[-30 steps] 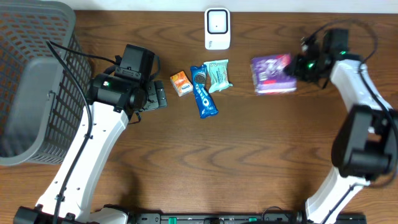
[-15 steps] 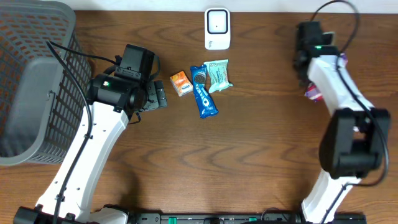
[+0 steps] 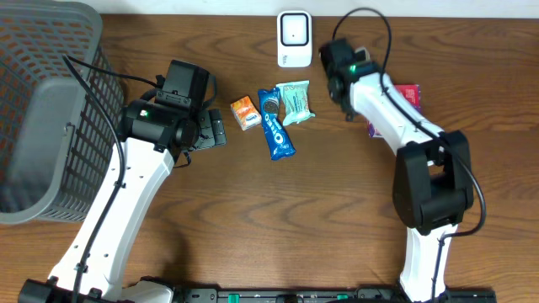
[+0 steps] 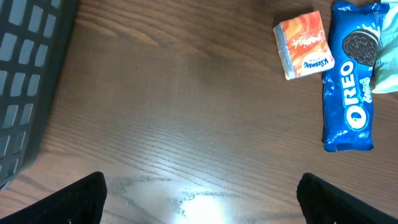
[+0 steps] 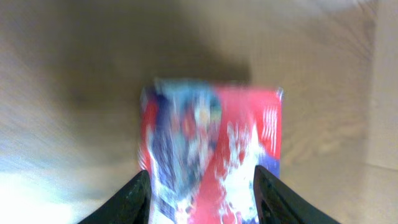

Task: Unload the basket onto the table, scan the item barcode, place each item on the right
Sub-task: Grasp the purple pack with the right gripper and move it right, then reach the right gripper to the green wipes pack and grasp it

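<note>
1. The left hand (image 4: 202,193) is spread wide and holds nothing, near the grey basket (image 3: 42,109).
2. The right hand (image 5: 202,193) straddles the red-and-purple packet (image 5: 211,143), right of the scanner (image 3: 294,38). Blur hides whether it grips. A loose packet could drop and miss the scan.
3. The wooden surface (image 3: 278,227) fills the view, and little of the room shows.

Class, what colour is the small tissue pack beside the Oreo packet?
The tissue pack is orange; clearest in the left wrist view.

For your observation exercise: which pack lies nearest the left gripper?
The orange Kleenex pack; the blue Oreo pack and the pale green pack lie beyond it.
</note>
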You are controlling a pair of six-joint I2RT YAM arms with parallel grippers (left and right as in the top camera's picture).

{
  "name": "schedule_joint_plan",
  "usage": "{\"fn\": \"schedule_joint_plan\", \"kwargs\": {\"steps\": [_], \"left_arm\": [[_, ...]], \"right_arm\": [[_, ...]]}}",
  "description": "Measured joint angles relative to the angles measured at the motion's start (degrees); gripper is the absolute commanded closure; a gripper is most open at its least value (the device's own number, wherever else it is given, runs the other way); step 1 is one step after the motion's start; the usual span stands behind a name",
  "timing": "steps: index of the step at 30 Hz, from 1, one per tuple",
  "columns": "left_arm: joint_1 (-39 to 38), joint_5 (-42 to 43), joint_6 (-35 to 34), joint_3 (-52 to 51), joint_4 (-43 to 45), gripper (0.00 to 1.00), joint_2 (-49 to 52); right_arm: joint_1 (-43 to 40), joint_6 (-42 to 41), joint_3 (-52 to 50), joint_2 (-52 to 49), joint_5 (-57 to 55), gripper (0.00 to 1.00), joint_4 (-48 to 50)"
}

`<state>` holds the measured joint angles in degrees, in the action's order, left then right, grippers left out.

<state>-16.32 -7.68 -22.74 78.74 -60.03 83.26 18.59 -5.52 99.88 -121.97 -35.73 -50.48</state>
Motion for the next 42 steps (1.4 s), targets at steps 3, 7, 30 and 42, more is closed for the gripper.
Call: {"fn": "schedule_joint_plan", "kwargs": {"steps": [3, 7, 30, 42], "left_arm": [[0.00, 0.00, 0.00, 0.00, 0.00, 0.02, 0.00], [0.00, 0.00, 0.00, 0.00, -0.02, 0.02, 0.00], [0.00, 0.00, 0.00, 0.00, 0.02, 0.02, 0.00], [0.00, 0.00, 0.00, 0.00, 0.00, 0.02, 0.00]], "right_arm": [[-2.60, -0.31, 11.26, 0.68, 10.51, 0.36, -7.43], [-8.26, -0.07, 18.60, 2.45, 21.35, 0.34, -14.29], [-5.29, -12.28, -15.41, 2.73, 66.79, 0.37, 30.05], [-0.28, -22.86, -19.52, 1.64, 57.02, 0.39, 36.22]]}}
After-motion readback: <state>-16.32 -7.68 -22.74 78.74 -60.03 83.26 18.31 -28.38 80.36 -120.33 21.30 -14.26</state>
